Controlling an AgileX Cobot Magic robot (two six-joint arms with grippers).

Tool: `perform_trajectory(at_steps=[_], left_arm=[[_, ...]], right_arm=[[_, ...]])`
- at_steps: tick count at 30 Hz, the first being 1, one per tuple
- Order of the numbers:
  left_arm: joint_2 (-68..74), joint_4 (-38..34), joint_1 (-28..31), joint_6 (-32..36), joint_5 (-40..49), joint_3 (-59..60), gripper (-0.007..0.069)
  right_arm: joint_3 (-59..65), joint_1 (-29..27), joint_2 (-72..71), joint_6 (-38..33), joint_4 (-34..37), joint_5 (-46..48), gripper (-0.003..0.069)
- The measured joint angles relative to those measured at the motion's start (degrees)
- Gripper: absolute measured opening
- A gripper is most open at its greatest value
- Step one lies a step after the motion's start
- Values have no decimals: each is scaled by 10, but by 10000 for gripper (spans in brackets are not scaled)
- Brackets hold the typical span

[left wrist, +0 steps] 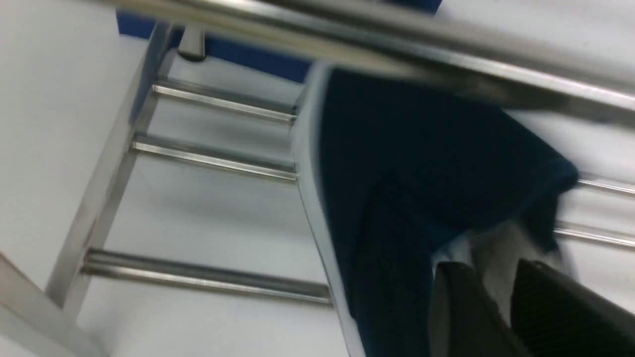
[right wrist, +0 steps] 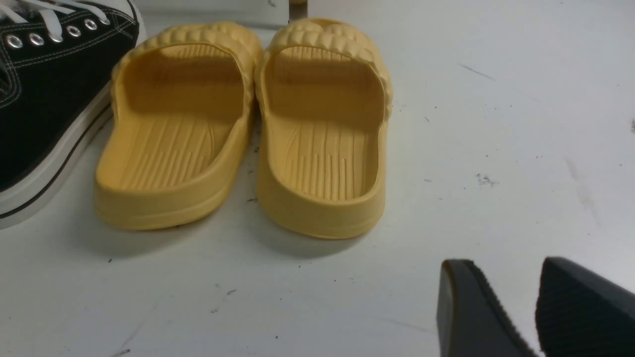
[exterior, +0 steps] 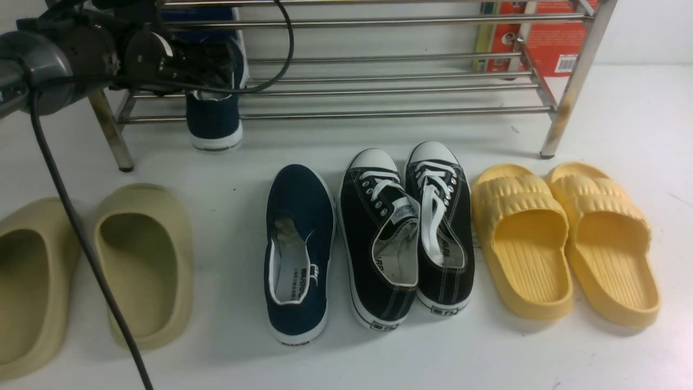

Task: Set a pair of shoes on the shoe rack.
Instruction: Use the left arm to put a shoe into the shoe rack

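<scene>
Leftward, the left end effector (left wrist: 488,265) is open at one navy shoe (exterior: 214,116) on the shoe rack (exterior: 390,114); the other navy shoe (exterior: 298,249) (light, floppy, likely best pinched at its heel) is lying on the tabletop (exterior: 227,179); the right end effector (right wrist: 503,263) is gaping, empty.

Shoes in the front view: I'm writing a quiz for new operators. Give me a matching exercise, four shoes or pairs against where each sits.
1. navy shoe at the left gripper
2. other navy shoe
3. black sneakers
4. yellow slides

a. floor, far right of the row
b. floor, between 2 and 4
c. left end of the rack
d. floor, just left of the black sneakers

Pairs: 1-c, 2-d, 3-b, 4-a.
</scene>
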Motion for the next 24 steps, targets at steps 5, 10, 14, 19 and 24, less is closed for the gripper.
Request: perform_trajectory(at_steps=[5,10,14,19,24], left_arm=[[-9,0,0,0,1,-1,279],[-35,0,0,0,52,-1,300],[-74,-1,-3,0,131,-1,268],[-134,-4,-28,20,223,35,82],[-236,-18,-93,25,234,154,-13]], right_arm=[[0,0,0,0,0,0,246],[0,0,0,0,0,0,246],[0,0,0,0,0,0,246],[0,0,0,0,0,0,246],[0,0,0,0,0,0,246]])
